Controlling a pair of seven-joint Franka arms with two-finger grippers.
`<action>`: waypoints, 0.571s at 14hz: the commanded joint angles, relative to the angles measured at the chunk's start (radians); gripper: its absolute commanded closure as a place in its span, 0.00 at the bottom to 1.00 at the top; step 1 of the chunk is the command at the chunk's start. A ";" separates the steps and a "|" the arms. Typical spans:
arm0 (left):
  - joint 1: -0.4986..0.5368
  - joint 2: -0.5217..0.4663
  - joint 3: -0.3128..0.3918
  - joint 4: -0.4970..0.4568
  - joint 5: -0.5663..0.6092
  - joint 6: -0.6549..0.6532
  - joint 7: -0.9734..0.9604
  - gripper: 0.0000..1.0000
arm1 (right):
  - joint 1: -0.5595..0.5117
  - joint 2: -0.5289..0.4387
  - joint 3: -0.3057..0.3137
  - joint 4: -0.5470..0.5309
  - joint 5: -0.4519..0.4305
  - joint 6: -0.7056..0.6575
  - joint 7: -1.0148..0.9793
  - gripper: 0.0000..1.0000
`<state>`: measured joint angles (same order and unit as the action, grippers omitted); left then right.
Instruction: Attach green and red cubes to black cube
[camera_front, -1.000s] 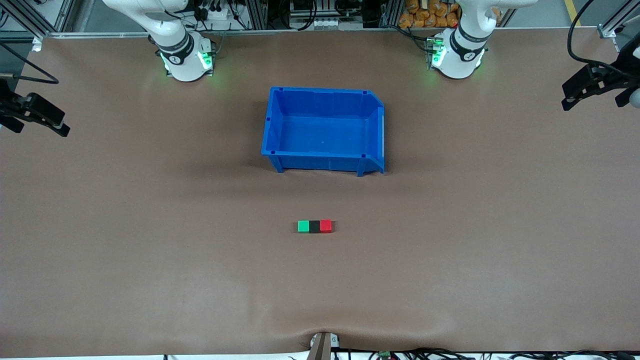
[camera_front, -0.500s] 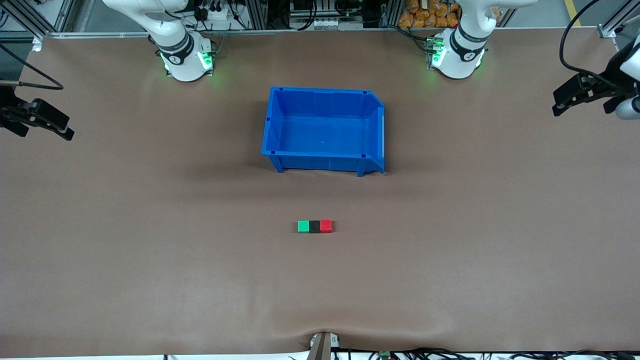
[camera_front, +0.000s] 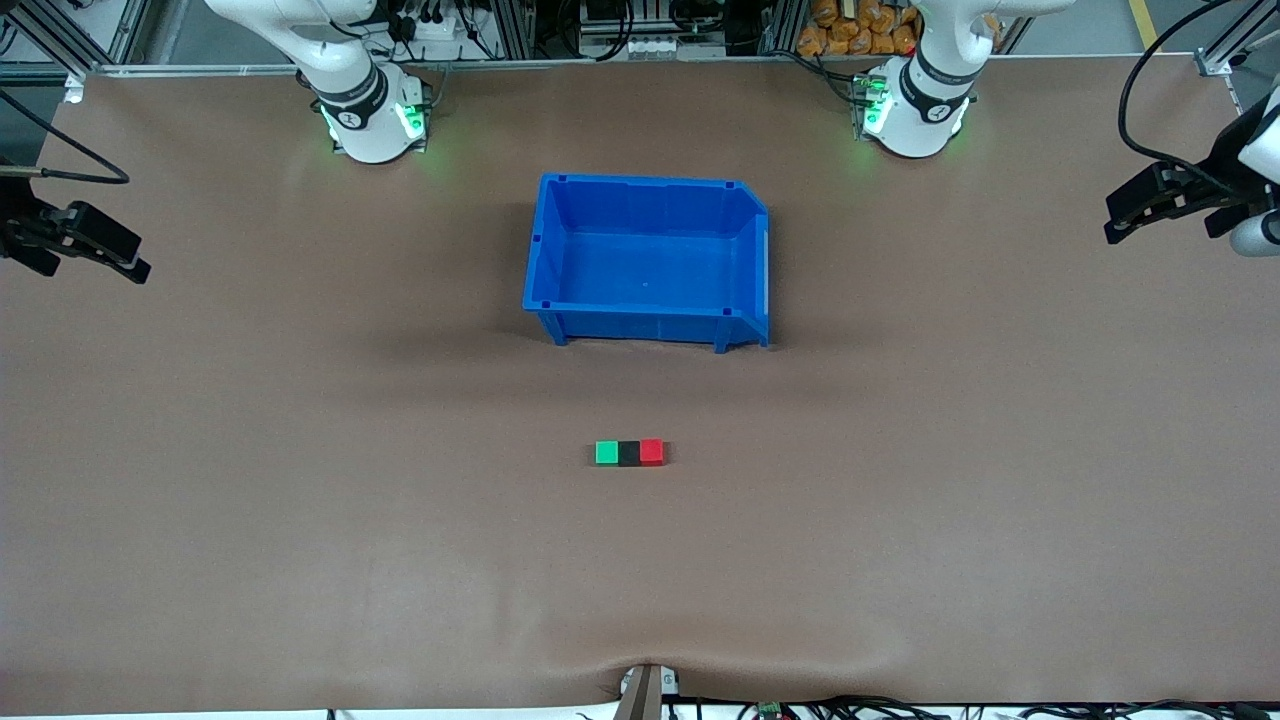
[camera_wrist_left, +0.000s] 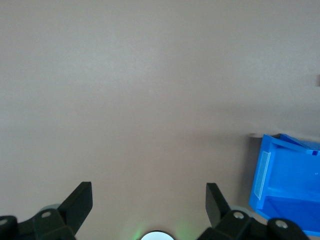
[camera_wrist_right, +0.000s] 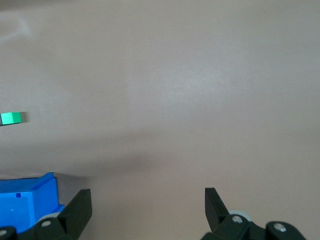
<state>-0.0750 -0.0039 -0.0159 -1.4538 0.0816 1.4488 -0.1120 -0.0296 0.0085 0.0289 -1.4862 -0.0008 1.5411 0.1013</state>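
Already you have the three cubes in one row on the brown table (camera_front: 300, 560): the green cube (camera_front: 606, 453) touches the black cube (camera_front: 628, 454), and the red cube (camera_front: 651, 452) touches the black one from the end toward the left arm. The row lies nearer the front camera than the empty blue bin (camera_front: 548, 250), well apart from it.

Your left gripper (camera_front: 1150, 205) hangs over the table's edge at the left arm's end, fingers spread wide with nothing between them; its wrist view shows only bare table and a corner of the bin. Your right gripper (camera_front: 85, 245) hangs over the right arm's end, likewise spread and empty, with the green cube far off in its wrist view.

Judged from this, the joining step looks done and both arms are clear of the work. From this height you cannot tell whether the faces are truly locked or merely abutting. If you want proof, the next move calls for a gentle lift of the black cube alone.
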 joint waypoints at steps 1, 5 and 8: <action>0.011 -0.056 -0.009 -0.055 -0.017 0.005 -0.005 0.00 | 0.007 0.004 -0.001 0.017 -0.015 -0.010 0.008 0.00; 0.009 -0.077 -0.012 -0.086 -0.025 0.018 -0.005 0.00 | 0.007 0.004 -0.001 0.017 -0.013 -0.010 0.005 0.00; 0.009 -0.077 -0.010 -0.079 -0.023 0.024 -0.005 0.00 | 0.008 0.004 -0.001 0.017 -0.011 -0.010 0.008 0.00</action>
<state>-0.0747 -0.0524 -0.0210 -1.5058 0.0733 1.4514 -0.1123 -0.0289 0.0085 0.0289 -1.4862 -0.0008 1.5411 0.1013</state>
